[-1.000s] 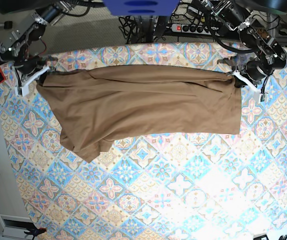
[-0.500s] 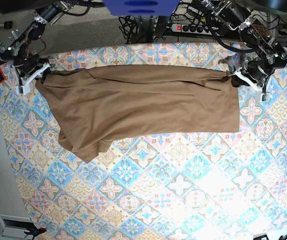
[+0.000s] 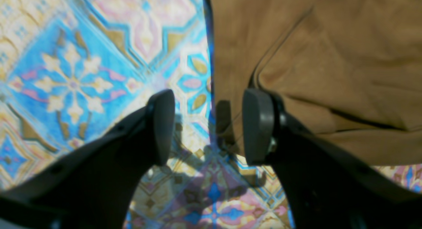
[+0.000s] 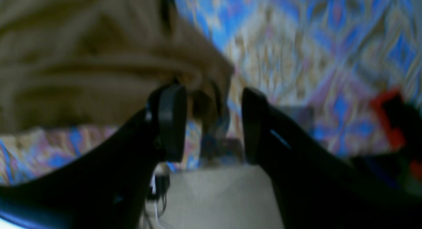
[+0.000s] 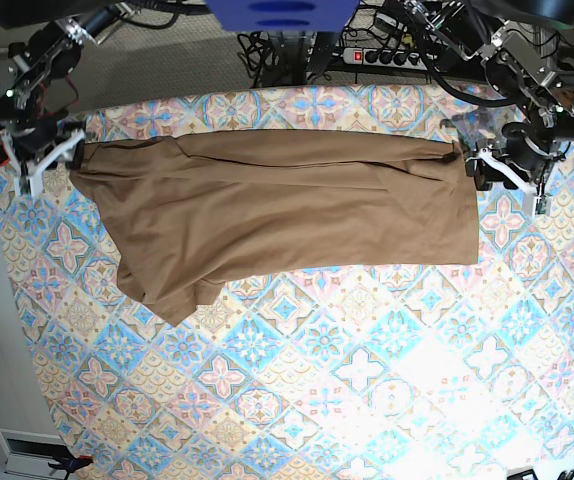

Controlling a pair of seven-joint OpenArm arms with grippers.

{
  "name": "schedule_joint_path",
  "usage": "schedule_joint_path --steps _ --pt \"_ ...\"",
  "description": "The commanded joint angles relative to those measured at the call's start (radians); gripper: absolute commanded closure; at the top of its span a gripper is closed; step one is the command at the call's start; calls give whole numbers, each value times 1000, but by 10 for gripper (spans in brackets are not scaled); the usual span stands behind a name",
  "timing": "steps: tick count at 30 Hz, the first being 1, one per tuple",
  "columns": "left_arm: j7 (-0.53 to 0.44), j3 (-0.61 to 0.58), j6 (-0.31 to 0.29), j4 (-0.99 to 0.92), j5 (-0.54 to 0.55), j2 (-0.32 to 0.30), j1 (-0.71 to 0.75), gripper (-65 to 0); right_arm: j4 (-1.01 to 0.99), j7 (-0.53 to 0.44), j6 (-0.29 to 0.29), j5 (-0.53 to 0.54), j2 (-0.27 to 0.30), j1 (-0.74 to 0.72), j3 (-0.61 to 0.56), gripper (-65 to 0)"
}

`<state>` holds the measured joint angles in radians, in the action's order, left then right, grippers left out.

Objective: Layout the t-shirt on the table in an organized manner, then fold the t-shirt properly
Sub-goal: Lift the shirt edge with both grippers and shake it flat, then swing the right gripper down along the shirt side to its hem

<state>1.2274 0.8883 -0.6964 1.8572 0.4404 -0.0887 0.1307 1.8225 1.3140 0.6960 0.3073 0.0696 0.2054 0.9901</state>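
Tan t-shirt point(image 5: 287, 210) spread flat across the far half of the patterned bench point(image 5: 367, 380), one sleeve bunched at the near left corner in the base view. Left tool point(image 3: 207, 127) parted over the shirt's edge, gripping nothing. Right tool point(image 4: 211, 120) likewise apart beside a rumpled corner, holding nothing.
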Motion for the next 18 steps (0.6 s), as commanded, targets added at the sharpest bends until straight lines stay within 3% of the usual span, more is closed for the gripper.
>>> schedule_joint_path --steps 1,9,14,18 --pt "-11 1 -2 20 11 -9 -9 -319 16 -23 2 14 17 -13 5 -266" --pt "-13 -5 -2 34 13 -10 -16 -319 16 -21 2 14 16 -17 79 -266" --pt "-5 -56 -2 108 2 -7 -62 -319 16 -18 2 14 19 -50 20 -266" --pt "-13 -116 -2 118 2 -7 -99 -319 16 66 2 11 23 -168 -37 -266"
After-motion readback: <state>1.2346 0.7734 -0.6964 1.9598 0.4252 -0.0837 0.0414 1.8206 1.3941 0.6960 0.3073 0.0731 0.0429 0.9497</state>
